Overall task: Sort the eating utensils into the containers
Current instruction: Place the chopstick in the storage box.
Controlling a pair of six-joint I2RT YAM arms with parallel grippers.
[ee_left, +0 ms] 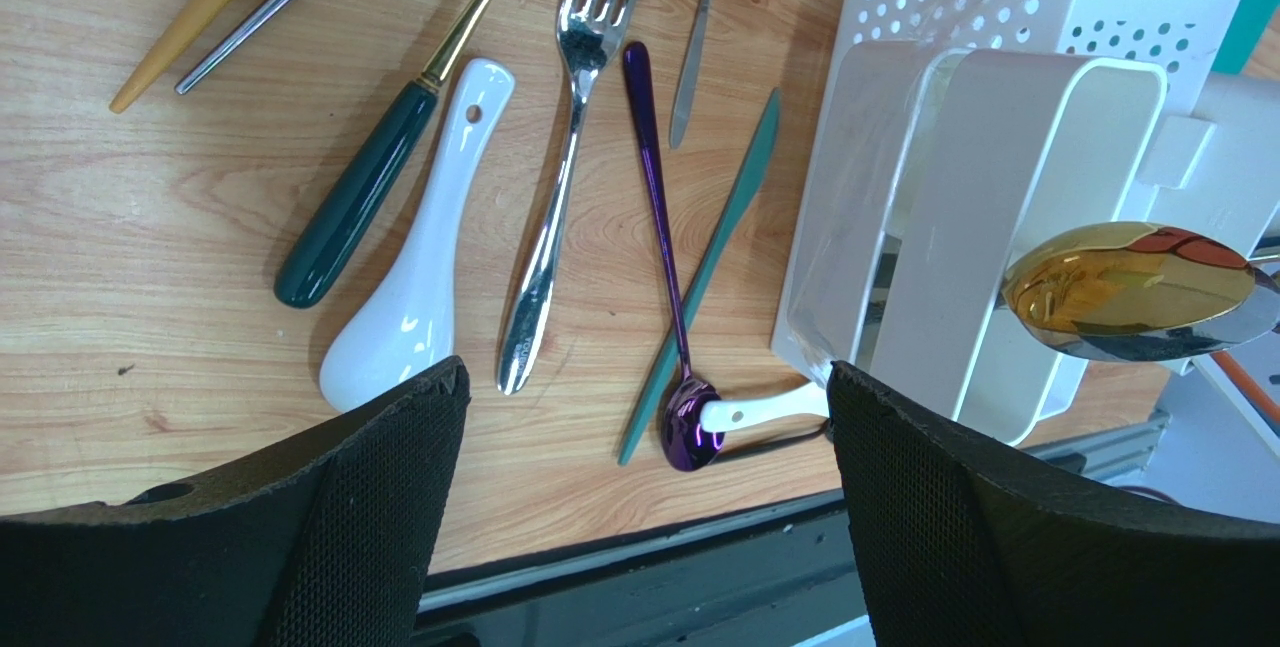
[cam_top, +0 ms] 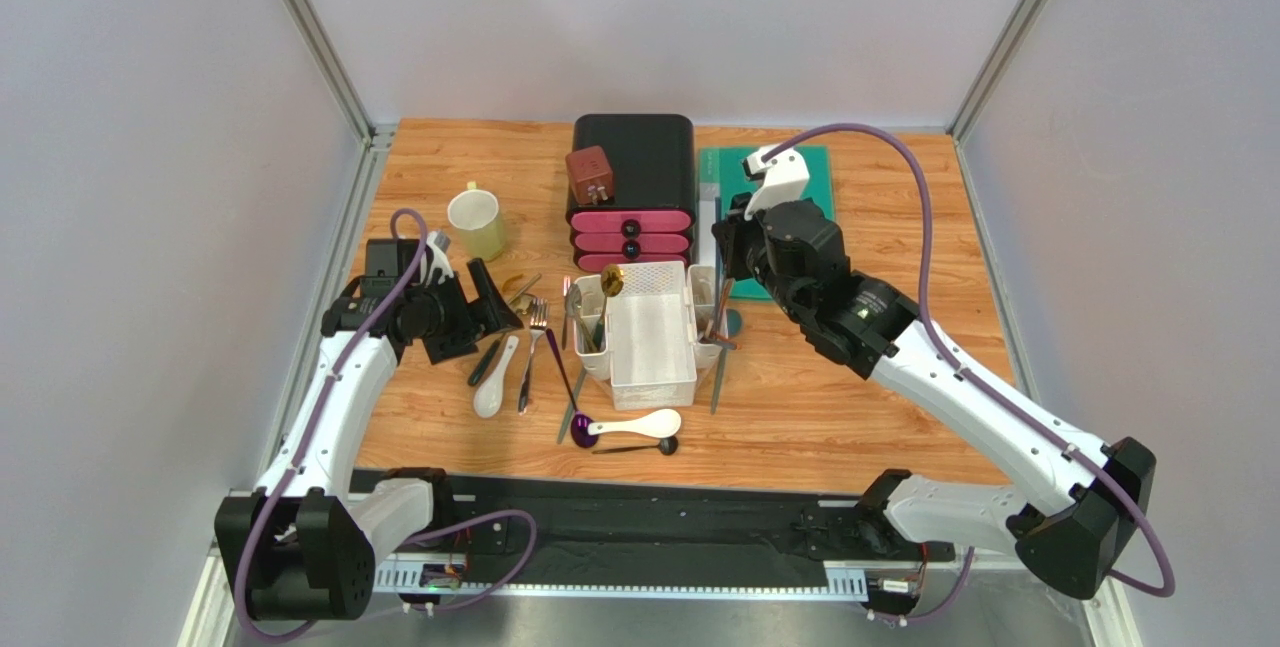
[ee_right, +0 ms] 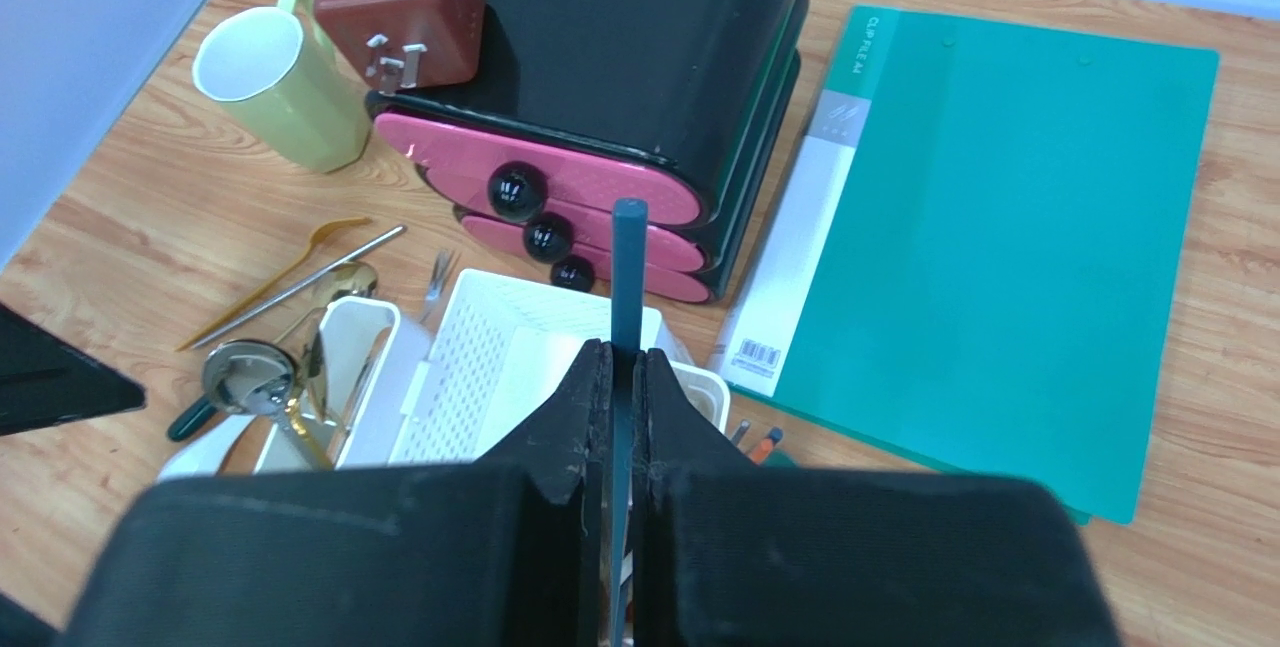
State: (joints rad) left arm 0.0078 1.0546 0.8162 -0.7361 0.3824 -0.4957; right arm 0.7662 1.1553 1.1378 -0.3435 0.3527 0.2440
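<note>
Utensils, mixed, mostly loose on the counter (ee_left: 135, 227) left of the white caddy (cam_top: 649, 332): a white soup spoon (ee_left: 413, 295), silver fork (ee_left: 564, 167), purple spoon (ee_left: 661, 227), teal knife (ee_left: 706, 272) and green-handled gold piece (ee_left: 353, 197) are laid side by side. A gold spoon (ee_left: 1135, 287) is stood in the caddy's left side bin. A second soup spoon (cam_top: 639, 424) and a black spoon (cam_top: 639, 446) are laid in front of the caddy. One teal stick (ee_right: 628, 272) is held upright, pinched tight in the right claw (ee_right: 616, 355), above the caddy's right side. The left claw (ee_left: 646, 377) is spread wide over the loose pieces. Behind the caddy are placed a black-and-pink drawer box (ee_right: 631, 62), yellow mug (ee_right: 278, 85) and green folder (ee_right: 1007, 227).
</note>
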